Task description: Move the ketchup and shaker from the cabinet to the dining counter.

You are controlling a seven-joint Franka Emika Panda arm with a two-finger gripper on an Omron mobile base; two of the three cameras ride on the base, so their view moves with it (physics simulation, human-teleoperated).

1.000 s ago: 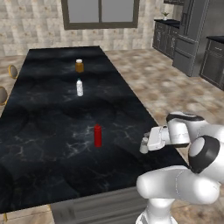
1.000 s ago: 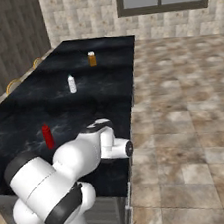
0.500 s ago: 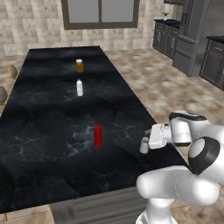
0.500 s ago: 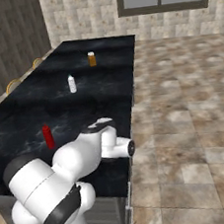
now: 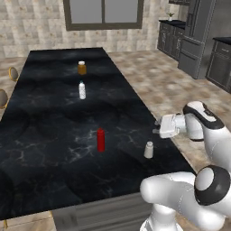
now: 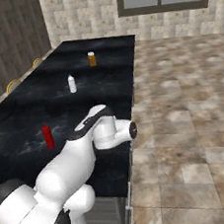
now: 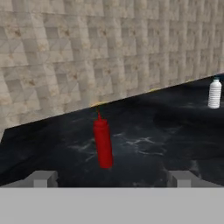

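Left base view: ketchup [image 5: 100,140] and shaker [image 5: 148,150] upright on tabletop [image 5: 40,122].
White bottle [image 5: 82,90], amber jar [image 5: 81,67] farther back; end effector [image 5: 159,127] spread wide, empty, clear of shaker.

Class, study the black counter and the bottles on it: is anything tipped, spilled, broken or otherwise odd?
Nothing stands out. The ketchup, shaker, white bottle and amber jar all stand upright and apart on the dining counter, with no spill. The end effector is open and holds nothing.
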